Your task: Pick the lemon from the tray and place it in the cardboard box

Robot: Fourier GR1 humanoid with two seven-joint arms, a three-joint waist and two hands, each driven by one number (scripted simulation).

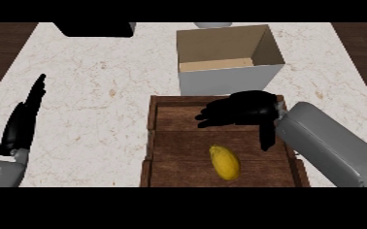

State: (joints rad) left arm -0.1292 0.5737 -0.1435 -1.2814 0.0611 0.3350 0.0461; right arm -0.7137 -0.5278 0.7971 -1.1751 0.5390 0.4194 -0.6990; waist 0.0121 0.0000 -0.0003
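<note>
A yellow lemon [225, 162] lies in the near part of a dark wooden tray [172, 148]. My right hand [240, 110] hovers over the tray's far half, fingers relaxed and pointing left, thumb hanging down toward the lemon; it holds nothing and stands a little beyond the lemon. Just past the tray stands the open cardboard box [228, 58], white outside and brown inside, with nothing visible in it. My left hand [23, 119] rests at the left edge, fingers straight and pointing up.
The tray and box stand on a pale marble counter [93, 87]. A black object [95, 28] sits at the far left edge and a grey rounded item [213, 24] shows behind the box. Dark wood floor flanks the counter.
</note>
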